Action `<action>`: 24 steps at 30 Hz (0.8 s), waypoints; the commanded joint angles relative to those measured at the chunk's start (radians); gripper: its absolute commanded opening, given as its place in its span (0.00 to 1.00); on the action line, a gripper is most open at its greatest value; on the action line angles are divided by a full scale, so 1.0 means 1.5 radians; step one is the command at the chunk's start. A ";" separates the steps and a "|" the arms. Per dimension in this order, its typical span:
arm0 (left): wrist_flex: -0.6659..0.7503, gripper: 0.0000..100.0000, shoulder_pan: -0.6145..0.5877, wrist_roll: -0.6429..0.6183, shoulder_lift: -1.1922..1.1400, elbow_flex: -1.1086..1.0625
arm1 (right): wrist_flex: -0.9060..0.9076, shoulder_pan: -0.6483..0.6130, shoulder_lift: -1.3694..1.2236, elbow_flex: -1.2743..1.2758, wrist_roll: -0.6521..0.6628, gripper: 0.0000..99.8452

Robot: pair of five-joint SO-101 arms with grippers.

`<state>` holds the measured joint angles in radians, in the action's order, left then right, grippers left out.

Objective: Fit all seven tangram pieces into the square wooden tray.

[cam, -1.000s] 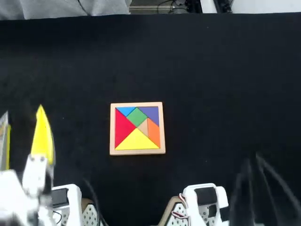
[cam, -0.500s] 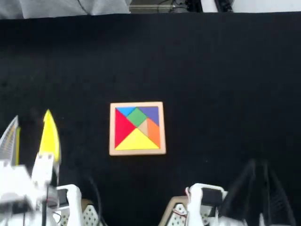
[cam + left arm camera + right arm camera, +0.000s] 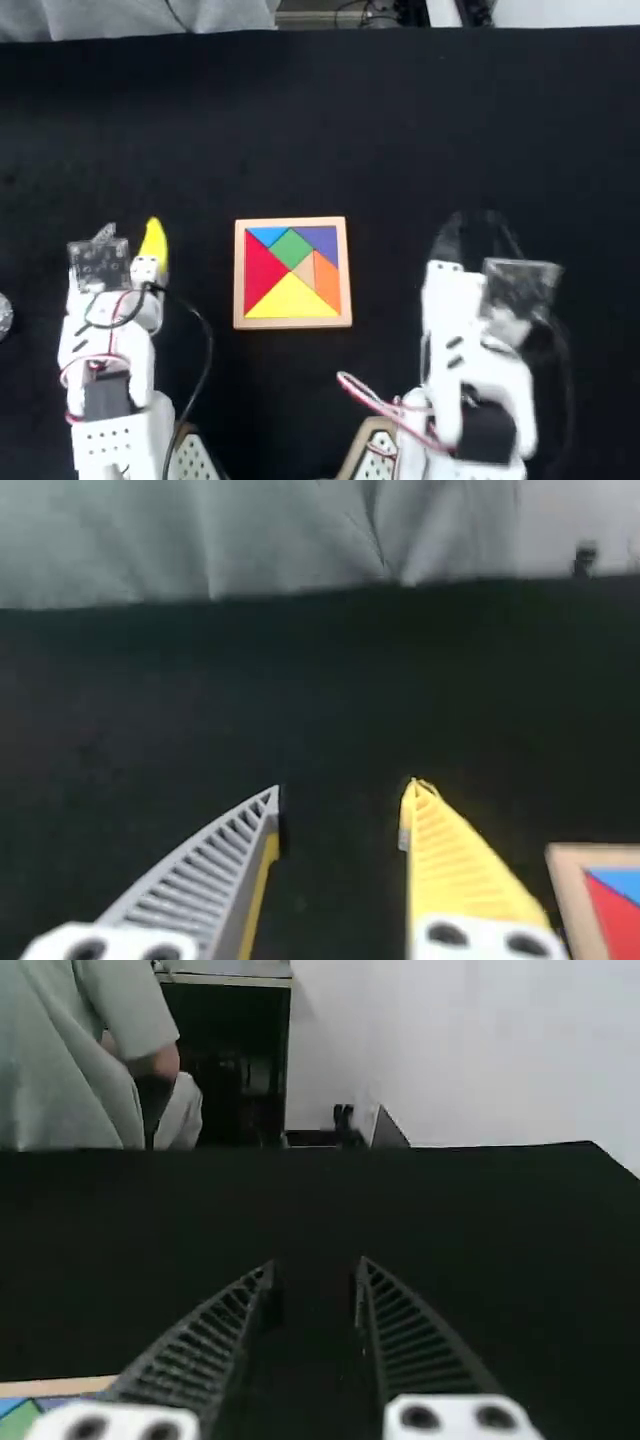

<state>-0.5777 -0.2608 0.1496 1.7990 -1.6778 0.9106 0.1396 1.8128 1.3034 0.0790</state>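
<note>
No txt, label, nr or sign can be read. The wooden tray (image 3: 293, 322) & the tangram pieces (image 3: 291, 298), centre of the high view, show plain surfaces. A circuit board (image 3: 98, 262) at lower left and a second circuit board (image 3: 520, 285) at lower right have marks too blurred to read.

The left gripper (image 3: 343, 792) — jaws apart — hangs above the table (image 3: 150, 700), tray (image 3: 565, 900) near.

Left end effector (image 3: 128, 238) has swung in from near-left corner of surface, I note. Wooden tray (image 3: 240, 275) now sits just off its right side, apart from it. Right end effector (image 3: 475, 228), a blur at near edge a second ago, has pushed forward. Tray now lies to its left.
</note>
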 commanded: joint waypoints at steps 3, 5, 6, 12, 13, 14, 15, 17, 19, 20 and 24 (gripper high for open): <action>0.011 0.20 0.076 -0.001 -0.011 -0.016 | -0.058 -0.108 0.052 0.139 -0.002 0.12; -0.003 0.20 0.076 -0.001 -0.011 -0.016 | -0.055 -0.135 0.052 0.155 -0.002 0.12; -0.014 0.20 0.076 -0.001 -0.011 -0.016 | -0.055 -0.143 0.052 0.161 -0.002 0.12; -0.144 0.20 0.031 -0.001 -0.011 -0.016 | -0.054 -0.145 0.052 0.233 -0.002 0.12; -0.165 0.20 0.025 -0.001 -0.011 -0.016 | -0.054 -0.145 0.052 0.253 -0.002 0.12; -0.187 0.20 0.023 -0.001 -0.011 -0.016 | -0.045 -0.145 0.044 0.256 -0.002 0.12; -0.214 0.20 0.023 -0.001 -0.011 -0.016 | -0.017 -0.145 0.048 0.254 -0.002 0.12; -0.277 0.20 0.023 -0.001 -0.007 -0.016 | 0.041 -0.146 0.050 0.254 -0.002 0.12; -0.354 0.20 0.022 -0.001 -0.007 -0.016 | 0.106 -0.147 0.050 0.254 -0.002 0.12; -0.395 0.20 0.022 -0.001 -0.007 -0.016 | 0.144 -0.147 0.050 0.254 -0.002 0.12; -0.446 0.20 0.022 0.000 -0.005 -0.016 | 0.265 -0.138 0.052 0.254 -0.001 0.12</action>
<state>-1.1930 -0.2163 0.1481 1.7791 -1.6824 1.2098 -0.0721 1.8128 1.6855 0.0806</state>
